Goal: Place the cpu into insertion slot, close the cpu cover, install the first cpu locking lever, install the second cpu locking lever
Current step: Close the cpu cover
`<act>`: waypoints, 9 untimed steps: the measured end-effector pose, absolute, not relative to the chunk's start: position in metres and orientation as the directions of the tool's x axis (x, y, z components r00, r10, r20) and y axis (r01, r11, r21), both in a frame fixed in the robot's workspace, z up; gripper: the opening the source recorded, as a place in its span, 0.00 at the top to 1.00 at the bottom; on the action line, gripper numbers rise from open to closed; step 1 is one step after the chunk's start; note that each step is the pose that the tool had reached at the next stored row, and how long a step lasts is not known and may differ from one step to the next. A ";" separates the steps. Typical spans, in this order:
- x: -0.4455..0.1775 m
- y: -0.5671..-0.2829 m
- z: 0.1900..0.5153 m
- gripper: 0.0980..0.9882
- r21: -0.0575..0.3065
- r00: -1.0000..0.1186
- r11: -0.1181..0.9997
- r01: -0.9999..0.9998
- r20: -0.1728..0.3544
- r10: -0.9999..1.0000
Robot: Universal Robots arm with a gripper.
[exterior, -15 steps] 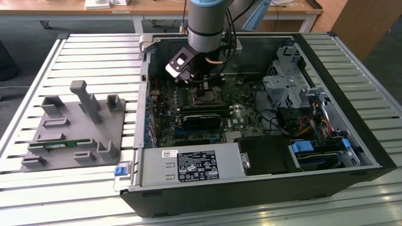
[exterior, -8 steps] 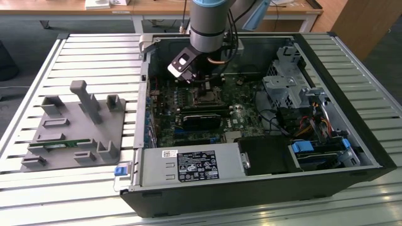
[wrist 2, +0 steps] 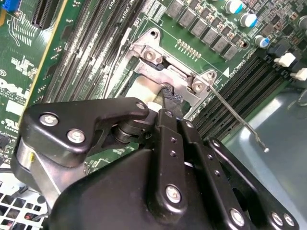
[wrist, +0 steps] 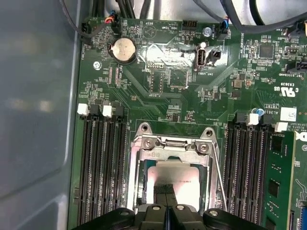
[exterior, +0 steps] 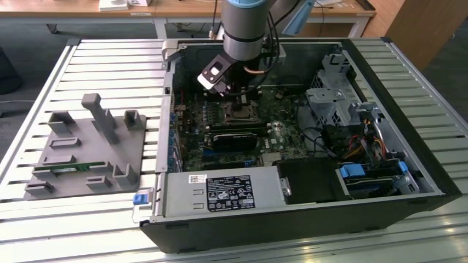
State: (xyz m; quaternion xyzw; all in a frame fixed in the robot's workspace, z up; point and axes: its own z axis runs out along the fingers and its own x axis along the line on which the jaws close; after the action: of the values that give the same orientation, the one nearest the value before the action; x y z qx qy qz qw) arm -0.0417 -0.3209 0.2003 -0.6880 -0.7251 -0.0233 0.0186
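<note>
Table (exterior: pixel 109 60): pale slatted top; it carries the computer case and a grey fixture.
Computer case (exterior: pixel 292 224): black, lying open with its inside facing up, on the exterior view's right part of the table.
Arm (exterior: pixel 247 27): grey column coming down from above into the far half of the case, over the board.
Grey fixture (exterior: pixel 73 142): flat holder with upright posts, on the table at the exterior view's left of the case and apart from it.
Power supply (exterior: pixel 219 192): silver box with a dark label, set along the near wall of the case.
Motherboard (wrist: pixel 192 100): green, lying flat on the case floor.
Memory slots (wrist: pixel 103 163): long black rows flanking the socket on both sides.
Gripper (wrist: pixel 169 211): black fingers pressed together with nothing between them; in the second wrist view the tips (wrist 2: pixel 170 98) sit at the edge of the metal frame.
Insertion slot (exterior: pixel 240 113): dark square directly beneath the arm's end.
Cpu cover (wrist: pixel 170 148): silver frame that looks laid flat over the slot, its window around the chip.
Cpu (wrist: pixel 184 175): dull silver-tan square seated in the slot, showing through the window just beside the fingertips.
Locking lever (wrist 2: pixel 235 117): thin metal rod running out from the frame's corner across the memory slots.
Coin battery (wrist: pixel 123 50): round and silver, well apart from the socket.
</note>
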 end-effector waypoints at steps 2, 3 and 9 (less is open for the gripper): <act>-0.042 -0.321 0.203 0.99 0.007 -0.053 0.052 0.999 0.057 0.997; -0.042 -0.321 0.203 0.99 0.007 -0.053 0.053 0.999 0.057 0.997; -0.049 -0.321 0.204 0.99 0.010 -0.053 0.053 0.999 0.057 0.997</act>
State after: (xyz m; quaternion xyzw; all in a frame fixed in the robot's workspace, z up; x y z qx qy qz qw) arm -0.0495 -0.3212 0.2037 -0.6879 -0.7253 -0.0230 0.0174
